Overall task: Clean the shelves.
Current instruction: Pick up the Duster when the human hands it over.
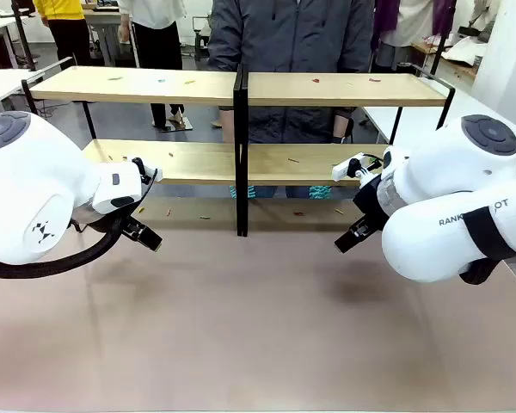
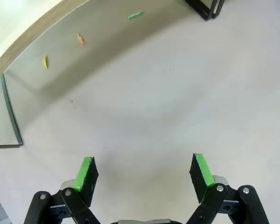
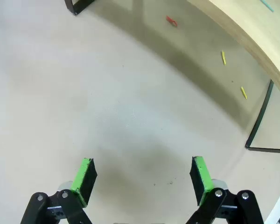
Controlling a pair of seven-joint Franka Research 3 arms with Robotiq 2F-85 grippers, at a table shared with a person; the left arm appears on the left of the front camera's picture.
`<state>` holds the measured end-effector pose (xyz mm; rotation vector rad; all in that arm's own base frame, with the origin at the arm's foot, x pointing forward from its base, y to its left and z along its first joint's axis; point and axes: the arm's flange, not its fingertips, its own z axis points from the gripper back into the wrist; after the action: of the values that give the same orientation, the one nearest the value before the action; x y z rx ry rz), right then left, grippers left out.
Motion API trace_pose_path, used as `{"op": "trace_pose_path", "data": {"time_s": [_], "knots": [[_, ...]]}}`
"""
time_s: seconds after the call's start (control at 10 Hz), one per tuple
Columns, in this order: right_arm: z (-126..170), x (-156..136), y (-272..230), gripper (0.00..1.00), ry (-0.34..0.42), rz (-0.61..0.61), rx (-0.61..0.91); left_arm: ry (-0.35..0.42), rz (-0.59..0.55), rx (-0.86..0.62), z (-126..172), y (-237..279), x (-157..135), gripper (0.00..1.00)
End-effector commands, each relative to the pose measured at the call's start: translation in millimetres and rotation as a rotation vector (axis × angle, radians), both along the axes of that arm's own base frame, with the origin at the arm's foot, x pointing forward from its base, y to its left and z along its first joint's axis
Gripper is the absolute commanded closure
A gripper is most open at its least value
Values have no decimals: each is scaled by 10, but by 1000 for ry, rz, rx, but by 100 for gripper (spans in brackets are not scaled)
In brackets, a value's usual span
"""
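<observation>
Both left gripper (image 2: 142, 163) and right gripper (image 3: 142, 163) are hovering wide open, empty, above the table (image 1: 258, 344) near the shelves (image 1: 155, 86).

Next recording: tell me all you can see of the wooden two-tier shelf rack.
The two-tier rack of light wooden boards in a thin black metal frame stands upright on the far part of the pinkish-brown table, two sections joined at a centre post. Small coloured scraps lie scattered on both tiers and beneath.
</observation>
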<state>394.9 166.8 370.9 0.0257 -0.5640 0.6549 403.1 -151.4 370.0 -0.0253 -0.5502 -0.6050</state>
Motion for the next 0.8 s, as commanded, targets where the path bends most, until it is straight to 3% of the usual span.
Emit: {"op": "trace_pose_path", "data": {"time_s": [0.0,0.7], "knots": [[0,0,0,0,0,0,0,0,0,0,2,0,0,0],[0,0,0,0,0,0,0,0,0,0,2,0,0,0]]}}
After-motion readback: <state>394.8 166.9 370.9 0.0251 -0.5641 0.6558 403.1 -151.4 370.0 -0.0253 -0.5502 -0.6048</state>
